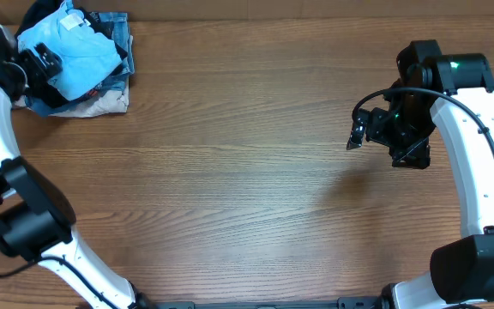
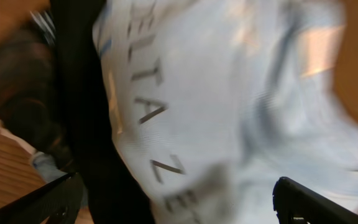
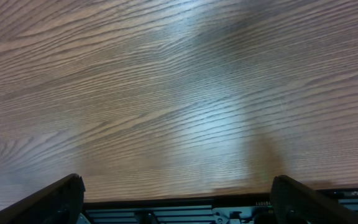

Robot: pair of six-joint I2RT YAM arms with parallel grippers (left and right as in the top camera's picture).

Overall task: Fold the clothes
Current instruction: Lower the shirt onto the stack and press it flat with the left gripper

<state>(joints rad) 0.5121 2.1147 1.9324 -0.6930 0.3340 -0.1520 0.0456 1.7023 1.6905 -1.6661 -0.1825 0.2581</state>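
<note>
The left tool (image 1: 43,58), its arm stretched up along the far left edge, holds its fingers (image 2: 48,200) spread wide, and the right tool (image 1: 356,136) hangs at the right, pointing inward, fingers (image 3: 48,199) equally wide apart.

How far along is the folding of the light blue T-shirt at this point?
Looks done: the light sky-blue cotton T-shirt with dark lettering lies bundled compactly on the stack of folded denim and beige clothes. In hand: nothing; the left hand hangs open over the shirt, the right hand open over the wooden table. Left: probably only withdrawing the arms; the fold's neatness is hard to judge.
</note>
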